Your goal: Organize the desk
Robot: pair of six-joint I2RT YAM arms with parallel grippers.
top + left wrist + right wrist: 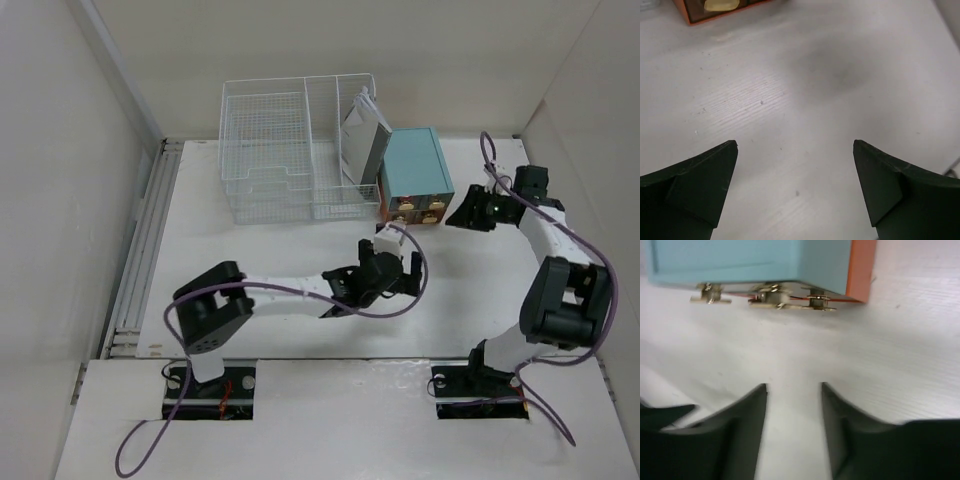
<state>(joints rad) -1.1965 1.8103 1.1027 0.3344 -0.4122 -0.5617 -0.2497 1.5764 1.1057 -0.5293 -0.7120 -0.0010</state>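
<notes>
The desk point(300, 300) is a wide white tabletop. My left gripper point(398, 258) hovers over its middle, just in front of the teal drawer box point(415, 165). In the left wrist view the left gripper point(795, 144) is wide open, with only bare desk point(805, 90) between its fingers. My right gripper point(457, 214) sits at the right side of the box. In the right wrist view the right gripper point(793, 385) is open by a narrow gap and holds nothing. It points at the box's teal wall point(740, 260) and its brass fittings point(775, 295).
A white wire-mesh basket point(270, 150) stands at the back, left of the box, with a grey flat item point(365, 140) leaning in its right compartment. The box's orange drawer front point(410, 210) faces the arms. White walls close in the desk on the left, back and right.
</notes>
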